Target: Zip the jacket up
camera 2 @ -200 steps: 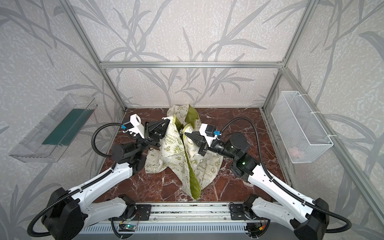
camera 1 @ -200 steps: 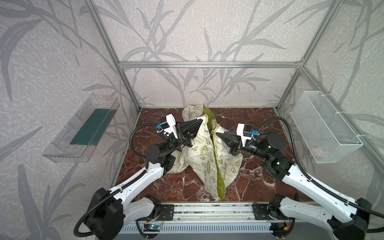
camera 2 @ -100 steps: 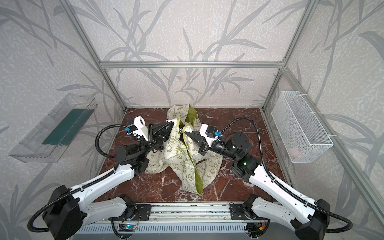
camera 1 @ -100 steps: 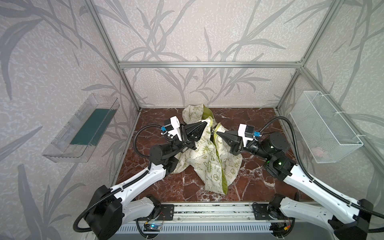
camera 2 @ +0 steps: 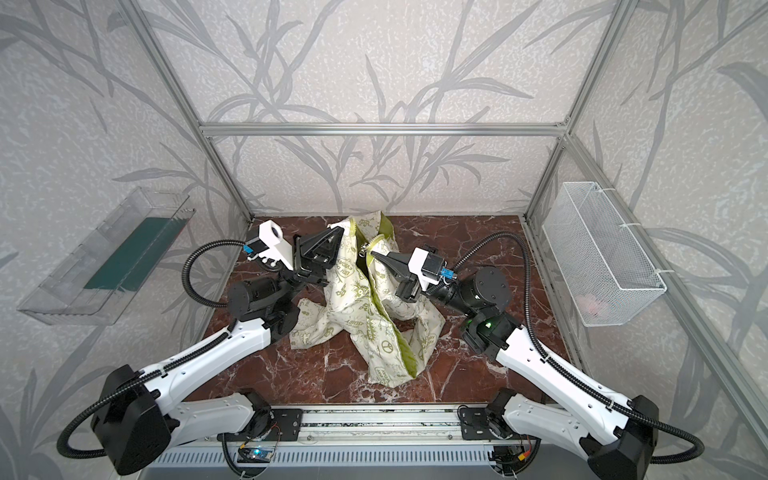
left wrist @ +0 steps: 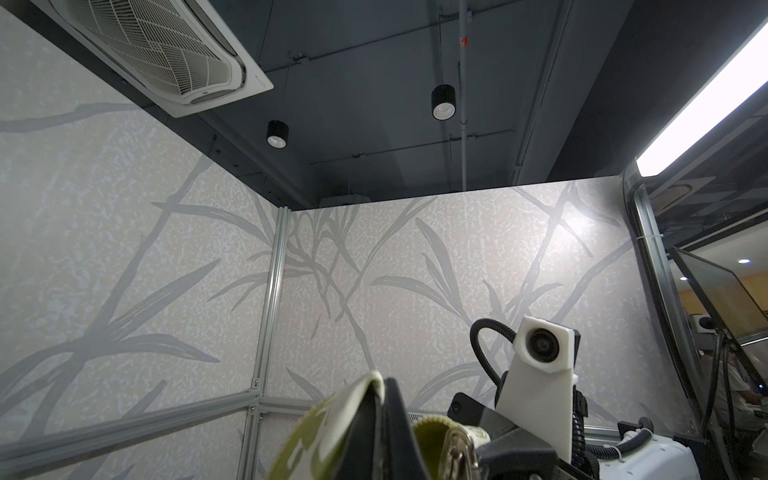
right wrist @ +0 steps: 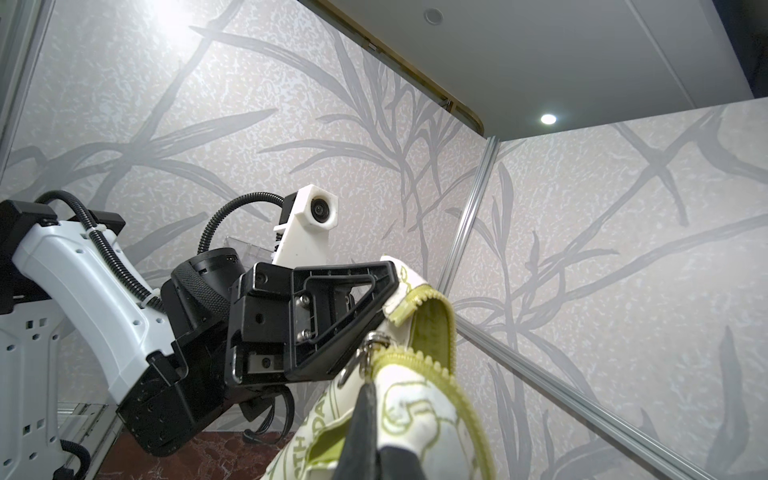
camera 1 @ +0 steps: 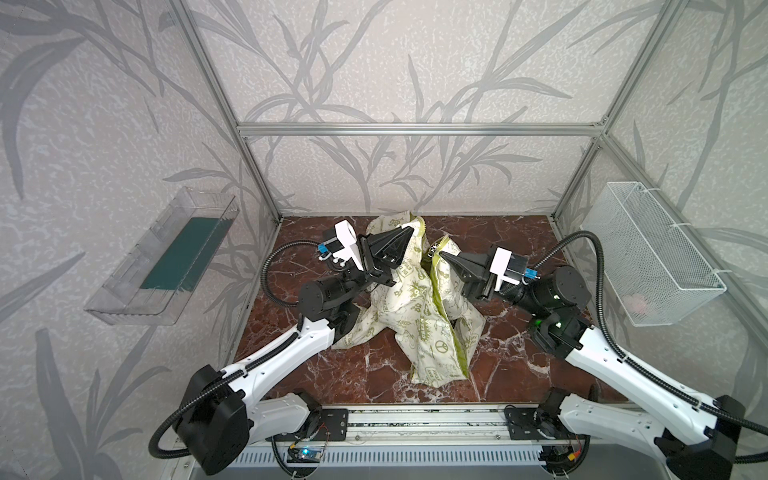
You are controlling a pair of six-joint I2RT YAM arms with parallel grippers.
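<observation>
White arms [camera 1: 291, 353], black joints [camera 1: 324, 295], ribbed cables [camera 1: 599, 266]

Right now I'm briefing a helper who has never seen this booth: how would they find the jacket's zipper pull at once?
Over the red marble floor, the left hand and right hand hold up a cream jacket. Follow its olive-green zipper edge up to the right hand; the zipper pull sits just off that hand's tip. It is the only silver metal piece on the cloth.
</observation>
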